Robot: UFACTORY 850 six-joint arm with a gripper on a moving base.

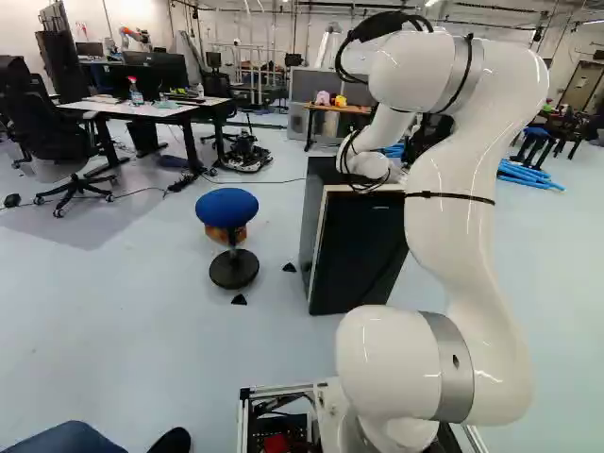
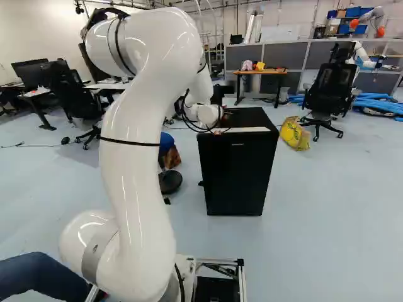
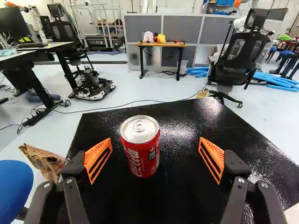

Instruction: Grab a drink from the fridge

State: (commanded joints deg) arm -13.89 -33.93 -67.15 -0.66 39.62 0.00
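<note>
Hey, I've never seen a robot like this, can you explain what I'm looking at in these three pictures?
It's one white arm on a moving base. Two pictures come from cameras on that base, behind the arm, one to each side. The third looks out from the arm's wrist, along its tool, which has two orange-padded fingers. A red drink can stands upright on top of the black fridge. The fingers are open, with gaps either side of the can, so nothing is held.

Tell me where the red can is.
In the wrist view, the red can stands upright on top of the black fridge, between the open fingers of the gripper, touching neither, slightly nearer the finger toward the blue stool.
</note>
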